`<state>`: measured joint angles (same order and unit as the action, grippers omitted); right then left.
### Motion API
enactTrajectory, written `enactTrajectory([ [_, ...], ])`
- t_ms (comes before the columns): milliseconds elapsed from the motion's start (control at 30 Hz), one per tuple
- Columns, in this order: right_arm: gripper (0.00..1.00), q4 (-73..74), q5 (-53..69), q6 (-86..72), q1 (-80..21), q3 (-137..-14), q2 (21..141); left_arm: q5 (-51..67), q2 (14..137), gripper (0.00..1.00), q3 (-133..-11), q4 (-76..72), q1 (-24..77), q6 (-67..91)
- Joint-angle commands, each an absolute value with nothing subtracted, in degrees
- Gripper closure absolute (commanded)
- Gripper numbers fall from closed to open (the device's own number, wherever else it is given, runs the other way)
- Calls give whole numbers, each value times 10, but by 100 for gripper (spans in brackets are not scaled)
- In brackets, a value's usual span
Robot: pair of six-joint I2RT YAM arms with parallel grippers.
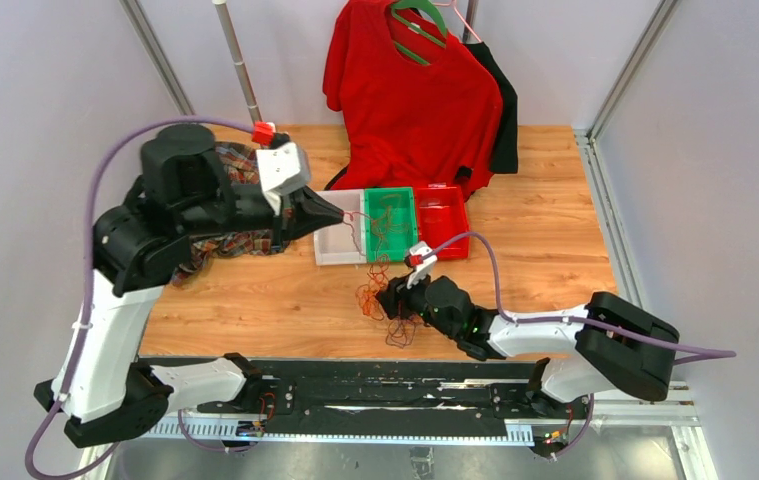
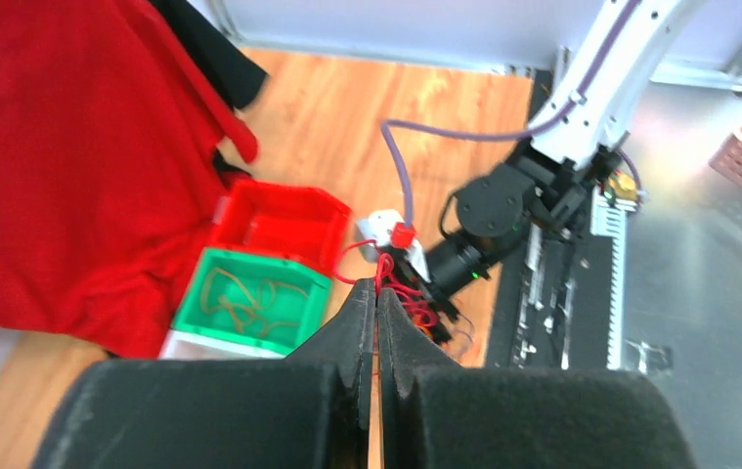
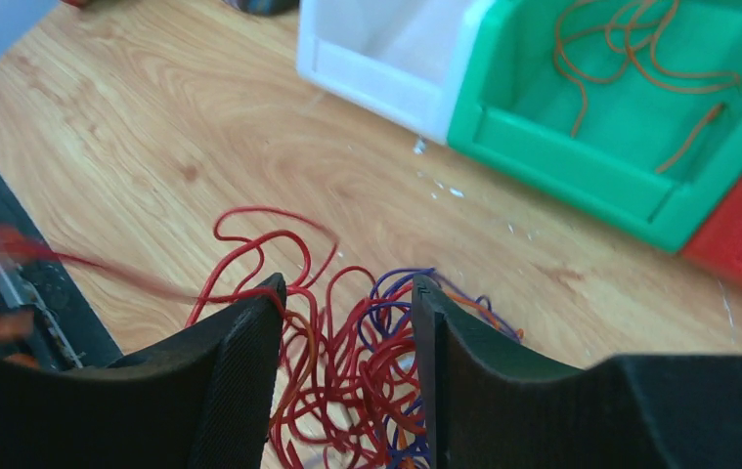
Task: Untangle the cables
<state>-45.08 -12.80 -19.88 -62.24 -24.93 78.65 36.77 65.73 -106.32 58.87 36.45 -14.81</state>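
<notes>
The cables point(image 1: 383, 312) lie in a tangle of red, orange and purple wires on the wooden table point(image 1: 545, 270) near its front edge. My right gripper point(image 1: 392, 300) is low over that tangle. In the right wrist view its jaws point(image 3: 347, 288) stand apart with red and purple loops point(image 3: 357, 371) between them, and I see no pinch on them. My left gripper point(image 1: 340, 213) is raised beside the bins and shut on a red cable point(image 2: 378, 272). That strand runs from its closed fingertips point(image 2: 377, 293) down to the bundle point(image 2: 417, 303).
A white bin point(image 1: 335, 245), a green bin point(image 1: 392, 250) holding orange wires point(image 3: 631, 49) and a red bin point(image 1: 442, 215) stand in a row mid-table. A red shirt point(image 1: 410, 90) hangs behind them. Plaid cloth point(image 1: 240, 165) lies under the left arm.
</notes>
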Motion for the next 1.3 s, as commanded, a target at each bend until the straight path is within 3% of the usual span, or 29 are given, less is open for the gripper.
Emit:
enactTrajectory([
  [0, 50, -474, -169, -223, -628, -214, 772, 327, 658, 99, -1140, 575, 362, -166],
  [267, 41, -362, -193, -191, -628, -217, 631, 279, 647, 99, -1146, 575, 362, -203],
  [533, 28, -169, -174, -100, -632, -404, 537, 271, 632, 99, -1099, 575, 362, -222],
  [867, 25, -234, -28, -75, -668, -495, 637, 278, 624, 100, -1079, 576, 362, -210],
  [1267, 33, -270, -75, -76, -650, -475, 780, 304, 626, 100, -1100, 575, 363, -172],
])
